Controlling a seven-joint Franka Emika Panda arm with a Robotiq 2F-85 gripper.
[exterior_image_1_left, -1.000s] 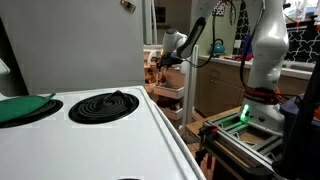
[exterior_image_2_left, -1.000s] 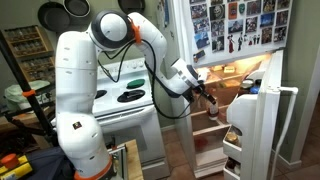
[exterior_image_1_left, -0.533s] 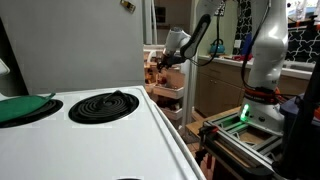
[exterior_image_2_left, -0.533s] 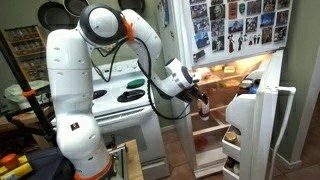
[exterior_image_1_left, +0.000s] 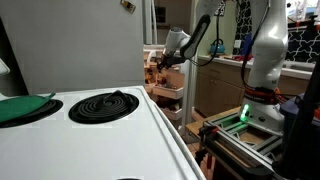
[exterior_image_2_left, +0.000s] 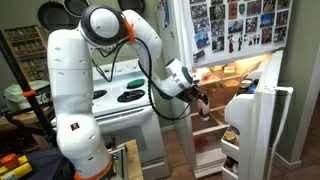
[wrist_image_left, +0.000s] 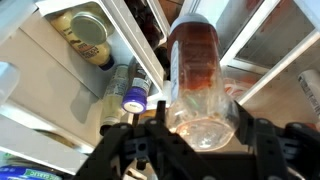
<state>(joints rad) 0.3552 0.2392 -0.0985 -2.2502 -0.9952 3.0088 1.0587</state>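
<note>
My gripper is clamped on a brown-filled bottle.
Rigid, slick, probably heavy and breakable; I judge its wide body the best hold.

White stove, coil burner; photo-covered freezer door; lit open fridge; brown tile floor.

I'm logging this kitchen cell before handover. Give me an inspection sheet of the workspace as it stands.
Surface: white stove top with a coil burner; green item at its edge.
Job's things: clear bottle of reddish-brown liquid, held at the open fridge.
Clutter: tin and purple-capped bottle on the fridge shelves.
Grippers: gripper shut on the clear bottle.
Cables: black cable looping along the arm.
Surroundings: photos on the upper door.
</note>
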